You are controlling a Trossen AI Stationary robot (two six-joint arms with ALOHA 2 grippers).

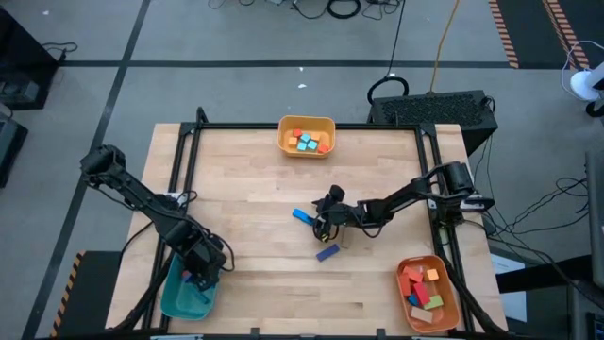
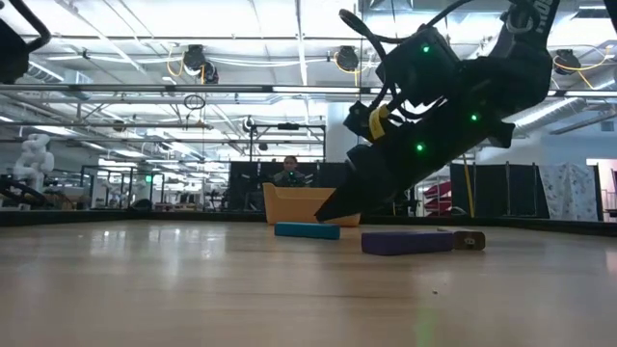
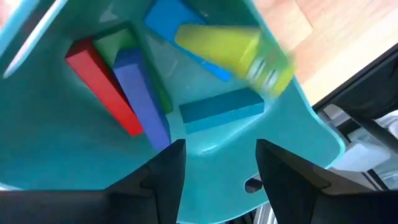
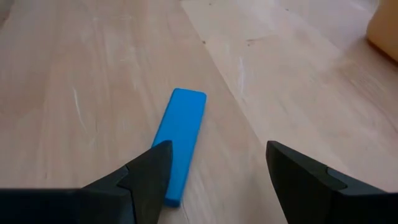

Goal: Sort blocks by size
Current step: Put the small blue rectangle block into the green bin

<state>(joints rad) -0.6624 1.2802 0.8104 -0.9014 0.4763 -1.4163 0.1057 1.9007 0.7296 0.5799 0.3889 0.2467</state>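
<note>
Blocks remain: the right gripper (image 4: 214, 180), fingers spread, sits off-centre over the blue bar (image 4: 181, 142) (could nudge it); left gripper (image 3: 216, 171) released.

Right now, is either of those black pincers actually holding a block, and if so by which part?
Neither. The left pincer stands open over the teal tray, a blurred yellow block loose beyond it. The right pincer is open above the blue bar, not touching it.

Three bars lie flat mid-worktop — a light-blue bar (image 1: 302, 215), a purple bar (image 1: 327, 252) and a wood-coloured bar — other blocks fill three edge trays.
</note>
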